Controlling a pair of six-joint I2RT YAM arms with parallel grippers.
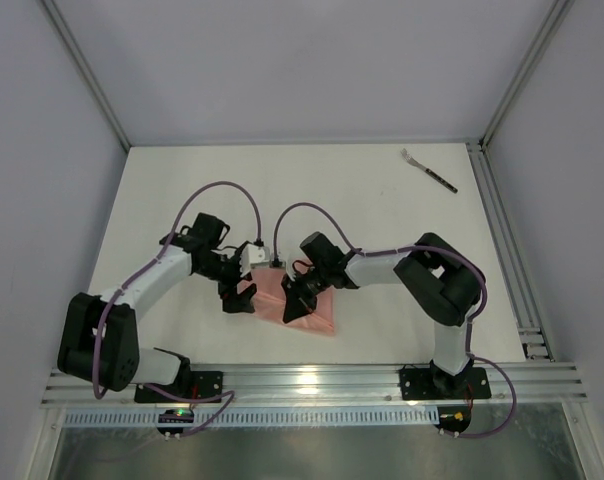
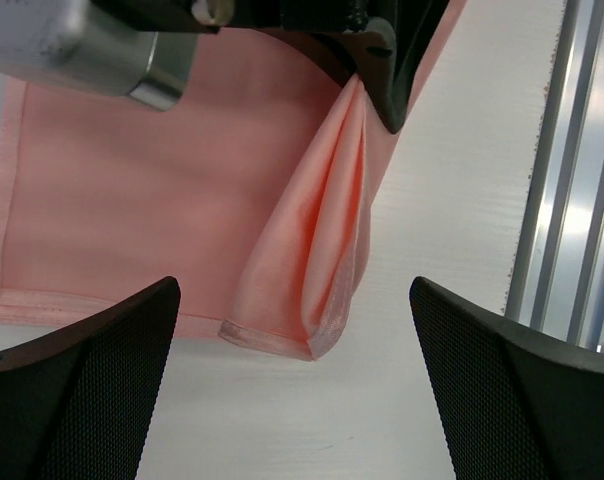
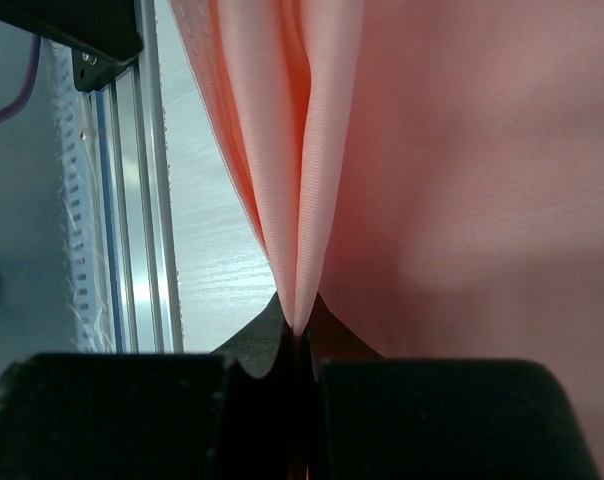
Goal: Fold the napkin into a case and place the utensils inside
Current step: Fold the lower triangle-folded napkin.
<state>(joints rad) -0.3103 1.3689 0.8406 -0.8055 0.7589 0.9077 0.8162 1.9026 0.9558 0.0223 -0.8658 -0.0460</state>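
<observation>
Top external view: you have both arms meeting over the near middle of the table (image 1: 282, 190), with the cloth between them.
Left gripper (image 1: 238, 298): its jaws stand wide open and hold nothing; it hangs at the napkin's left edge.
Left wrist view: one loose corner of the cloth lies between the two spread fingers (image 2: 82, 390), lying on the table and touching neither.
Napkin (image 1: 317, 314): it lies mostly flat near the front rail (image 2: 572, 200), just right of the left gripper, not yet a narrow packet.
Raised ridge: a pleat runs from that loose corner toward the right gripper, roughly left to right along the cloth's near edge as far as you can judge.
Right gripper (image 1: 298, 292): its jaws are closed tight on the pleat's upper end, holding it low at the table.
Fork (image 1: 429, 170): it rests far right, well apart from the napkin, lying aslant with prongs far-left and handle near-right.
Nearer arm: the right arm is closer to the fork, but it is busy with the cloth.
Coming move: you likely need the left jaws to drop straight onto the corner below them; the fold looks unfinished.
</observation>
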